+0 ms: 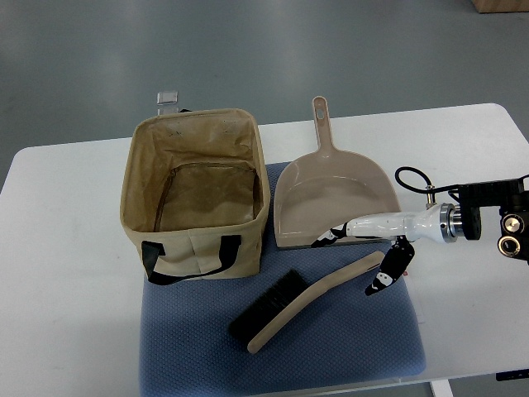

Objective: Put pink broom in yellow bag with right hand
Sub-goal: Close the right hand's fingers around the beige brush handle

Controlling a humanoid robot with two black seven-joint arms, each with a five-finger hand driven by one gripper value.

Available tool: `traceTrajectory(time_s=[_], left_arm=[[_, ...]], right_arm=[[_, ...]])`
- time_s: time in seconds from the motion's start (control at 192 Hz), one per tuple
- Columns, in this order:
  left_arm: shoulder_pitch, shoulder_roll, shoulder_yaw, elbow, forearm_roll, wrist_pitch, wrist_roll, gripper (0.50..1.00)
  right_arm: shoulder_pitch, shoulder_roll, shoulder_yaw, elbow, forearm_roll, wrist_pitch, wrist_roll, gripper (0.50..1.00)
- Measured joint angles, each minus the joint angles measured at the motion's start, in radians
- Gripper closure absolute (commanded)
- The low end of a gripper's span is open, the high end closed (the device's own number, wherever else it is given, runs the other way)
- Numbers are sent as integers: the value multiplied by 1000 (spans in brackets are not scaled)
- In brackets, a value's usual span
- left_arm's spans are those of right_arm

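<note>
The pink broom [318,296] lies slantwise on the blue mat [347,351], its black bristles [266,309] at the lower left and its handle end pointing up right. My right hand [368,251] comes in from the right edge and hovers at that handle end. One white finger reaches left over the dustpan's front lip, and dark fingers [388,275] hang down beside the handle tip. The hand is open and holds nothing. The yellow bag [198,245] stands open-topped at the left, with nothing inside. No left arm shows.
A pink dustpan [335,192] lies between bag and hand, its handle pointing away from me. The bag's black straps [186,263] hang over its front wall. A black cable [411,179] loops by my right wrist. The white table [66,273] ends close to the mat's lower edge.
</note>
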Motion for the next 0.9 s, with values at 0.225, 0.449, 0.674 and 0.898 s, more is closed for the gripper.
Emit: traceTrajectory(time_s=[0.225, 0.449, 0.674, 0.898], left_arm=[[0, 0, 1, -1, 0, 0, 0, 500], [0, 0, 2, -1, 0, 0, 0, 500], [2, 0, 2, -1, 0, 1, 0, 500], [4, 0, 2, 0, 0, 1, 0, 500]], right_arm=[[-45, 12, 0, -30, -31, -45, 25, 646], [-72, 23, 0, -45, -47, -91, 32, 699], [-100, 54, 3, -91, -74, -122, 42, 771], [-133, 81, 5, -134, -138, -167, 46, 1000]])
